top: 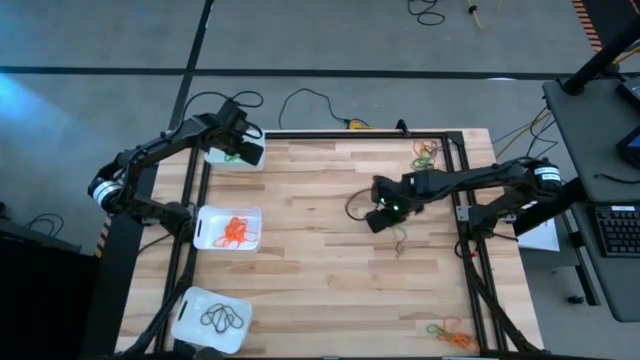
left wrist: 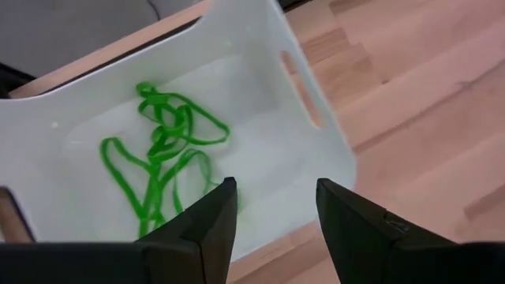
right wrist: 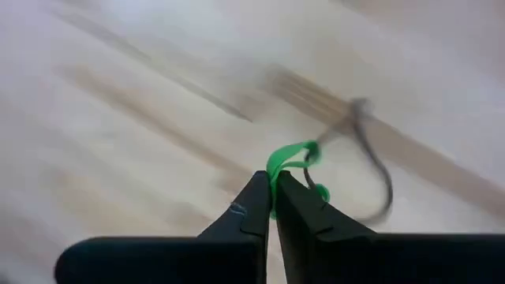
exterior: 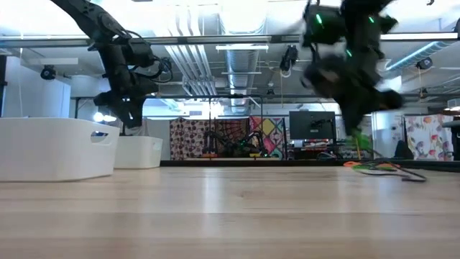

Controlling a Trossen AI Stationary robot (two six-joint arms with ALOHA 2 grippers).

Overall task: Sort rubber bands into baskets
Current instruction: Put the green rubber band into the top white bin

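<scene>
In the high view the right gripper (top: 380, 213) sits over the middle of the table (top: 320, 270), but its fingers and whatever they hold are too small to make out there; only the right wrist view shows them pressed together on a green rubber band (right wrist: 293, 160), with a dark band (right wrist: 371, 158) trailing beside it, blurred. The low view shows that arm as a dark smear raised above the tabletop, its fingertips unclear. The left gripper (top: 240, 152) hangs over the far white basket (top: 228, 160), which the arm largely covers from above; the left wrist view shows what is inside, a tangle of green bands (left wrist: 162, 154), and the fingers (left wrist: 213, 225) standing apart with nothing between them. The middle basket (top: 205, 232) holds orange bands (top: 236, 231) and the near basket (top: 190, 312) holds black bands (top: 222, 319). Loose mixed bands lie at the far right corner (top: 427, 152) and the near right edge (top: 450, 331). The low view shows only two basket walls (exterior: 54, 147), contents hidden.
</scene>
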